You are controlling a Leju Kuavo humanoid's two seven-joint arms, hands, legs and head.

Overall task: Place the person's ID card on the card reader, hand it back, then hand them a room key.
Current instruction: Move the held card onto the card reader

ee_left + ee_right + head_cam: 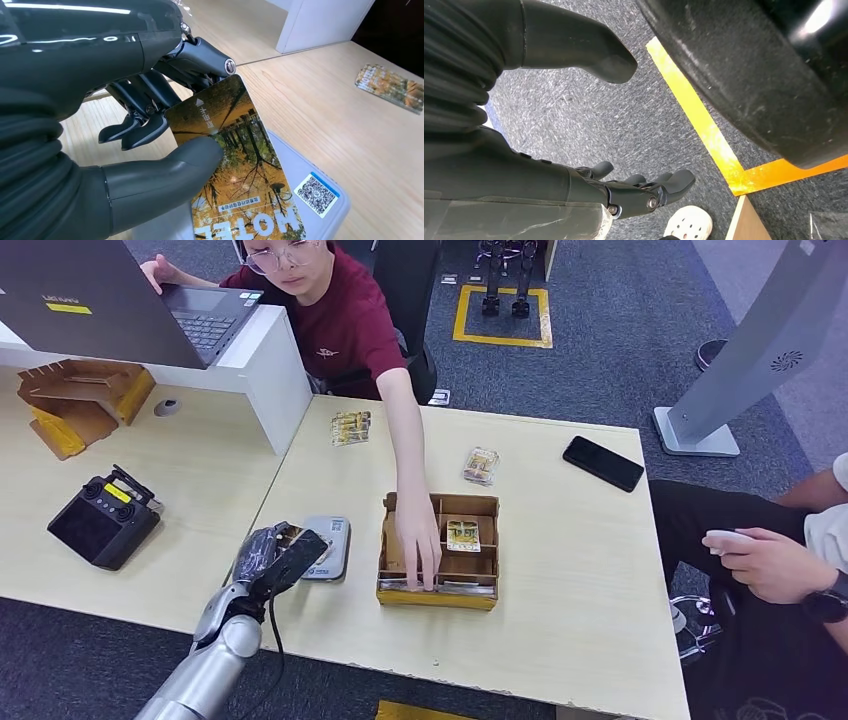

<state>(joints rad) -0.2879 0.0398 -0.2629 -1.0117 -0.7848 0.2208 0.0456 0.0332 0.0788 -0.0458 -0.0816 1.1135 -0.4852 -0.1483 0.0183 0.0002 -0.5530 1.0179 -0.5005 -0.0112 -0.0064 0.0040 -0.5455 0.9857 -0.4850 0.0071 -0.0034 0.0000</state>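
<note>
My left hand (272, 560) (150, 125) pinches a card (235, 165) printed with autumn trees and the word HOTEL between thumb and fingers. The card hangs just over the grey-white card reader (330, 548) (320, 200), which carries a QR sticker; I cannot tell whether it touches. A person in a maroon shirt reaches a hand (420, 540) into the cardboard box (440, 597), where another card (463, 535) lies. Two piles of cards (351, 427) (481, 465) lie on the table. My right hand (639, 192) hangs over the carpet, fingers apart, holding nothing.
A black phone (602, 462) lies at the table's far right. A black controller (103, 521) sits on the left table, with a laptop (150, 310) on a white riser behind. A second person (770, 565) sits at the right edge. A grey stand (700, 430) rises beyond.
</note>
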